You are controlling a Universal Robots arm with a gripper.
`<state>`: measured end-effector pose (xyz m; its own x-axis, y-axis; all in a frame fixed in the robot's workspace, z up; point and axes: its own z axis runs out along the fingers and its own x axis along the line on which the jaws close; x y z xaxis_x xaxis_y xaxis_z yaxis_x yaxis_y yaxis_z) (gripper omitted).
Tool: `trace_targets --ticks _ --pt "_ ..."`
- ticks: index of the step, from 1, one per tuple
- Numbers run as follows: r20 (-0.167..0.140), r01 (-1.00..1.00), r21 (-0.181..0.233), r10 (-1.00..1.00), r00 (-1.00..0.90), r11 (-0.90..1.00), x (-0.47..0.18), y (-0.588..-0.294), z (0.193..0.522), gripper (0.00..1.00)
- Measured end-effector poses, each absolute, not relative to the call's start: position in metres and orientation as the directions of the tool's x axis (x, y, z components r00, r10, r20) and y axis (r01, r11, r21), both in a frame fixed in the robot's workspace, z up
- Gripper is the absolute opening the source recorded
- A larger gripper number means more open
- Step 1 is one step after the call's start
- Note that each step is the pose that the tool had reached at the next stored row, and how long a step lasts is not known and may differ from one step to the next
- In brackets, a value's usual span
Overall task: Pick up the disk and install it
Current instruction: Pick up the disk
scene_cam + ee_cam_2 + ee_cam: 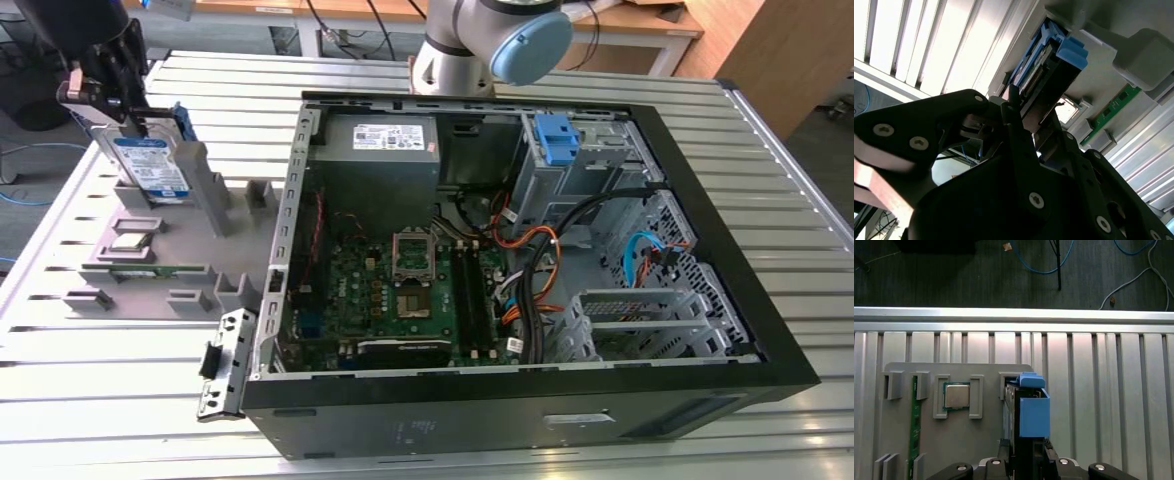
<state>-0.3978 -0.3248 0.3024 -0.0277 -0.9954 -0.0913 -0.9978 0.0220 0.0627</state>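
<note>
**A:** What is seen nearest?

**B:** The near wall of the black computer case [534, 420], which is laid open on the slatted metal table [107, 400]. Inside it, a green motherboard [387, 290] is spread over the floor. A grey power-supply box [380, 150] is set against the far wall. A lone blue bracket [554, 138] is lodged in the drive cage at the far corner, on the exterior view's right. Orange, blue and black cables [534, 250] are strung between them.

**A:** And outside the case?

**B:** A grey holder tray [200, 245] is laid just beside it, on the exterior view's left. The disk [150, 165] is stood upright at the tray's far end; whether it is seated in its slot cannot be told. Nearer, a square processor chip [130, 242] is held in a pocket. A green memory stick [140, 270] is slotted on edge, nearer again.

**A:** How is the claw found?

**B:** The gripper [131, 122] is set over the disk's top end. Its fingers [1010, 102] are drawn in narrowly against the two faces, so the disk is held.
</note>
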Motion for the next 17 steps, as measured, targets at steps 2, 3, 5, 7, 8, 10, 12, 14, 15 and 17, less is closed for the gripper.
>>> trace_targets --ticks 2,3,5,7,8,10,12,14,15,17 --pt "-0.091 -0.998 0.063 -0.995 -0.028 0.022 -0.3978 -0.3248 0.3024 0.35" --pt "-0.091 -0.998 0.063 -0.995 -0.028 0.022 -0.3978 -0.3248 0.3025 0.35" --pt "-0.091 -0.998 0.063 -0.995 -0.028 0.022 -0.3978 -0.3248 0.3025 0.35" --pt "-0.092 -0.998 0.063 -0.995 -0.028 0.022 -0.3978 -0.3248 0.3026 0.36" --pt "-0.091 -0.998 0.063 -0.995 -0.028 0.022 -0.3978 -0.3248 0.3026 0.36" --pt "-0.091 -0.998 0.063 -0.995 -0.028 0.022 -0.3978 -0.3248 0.3027 0.43" --pt "-0.091 -0.998 0.063 -0.995 -0.028 0.022 -0.3978 -0.3248 0.3027 0.43" --pt "-0.091 -0.998 0.063 -0.995 -0.028 0.022 -0.3978 -0.3248 0.3027 0.43" --pt "-0.091 -0.998 0.063 -0.995 -0.028 0.022 -0.3978 -0.3248 0.3028 0.43" --pt "-0.091 -0.998 0.063 -0.995 -0.028 0.022 -0.3978 -0.3248 0.3028 0.41"
